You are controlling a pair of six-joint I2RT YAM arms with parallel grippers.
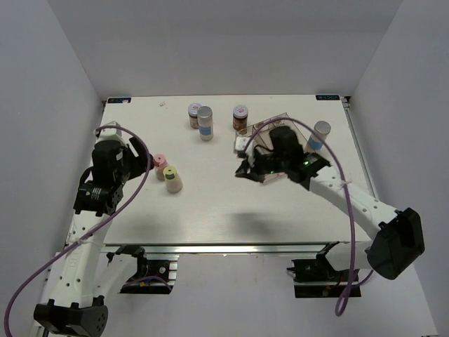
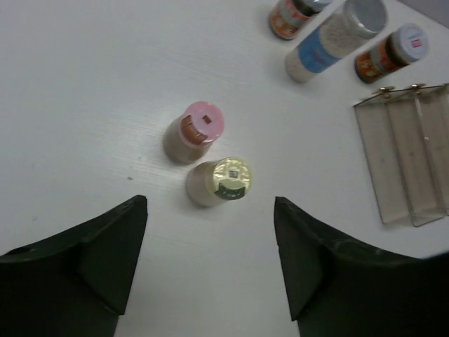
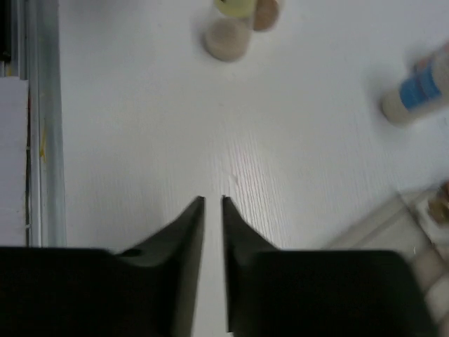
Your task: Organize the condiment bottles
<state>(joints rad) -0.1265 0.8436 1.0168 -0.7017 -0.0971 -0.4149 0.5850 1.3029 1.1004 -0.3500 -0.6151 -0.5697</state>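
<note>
Condiment bottles, six, upright on the tabletop (image 1: 210,217).

- Pink-capped bottle (image 2: 200,130) and yellow-capped bottle (image 2: 226,181) stood close together, well left of the clear tray (image 2: 410,165).
- First silver-capped bottle (image 2: 330,43) and first brown jar (image 2: 289,15) stood side by side beyond the tray's left side.
- Second brown jar (image 2: 391,55) stood just beside the tray's far-left corner.
- Second silver-capped bottle (image 1: 320,133) stood at the tray's right end; whether in or beside it was unclear.
- Left hand (image 2: 209,221): fingers wide apart, empty, above the pink and yellow pair.
- Right hand (image 3: 212,205): fingers almost together, nothing between them, off the tray's near-left side.
</note>
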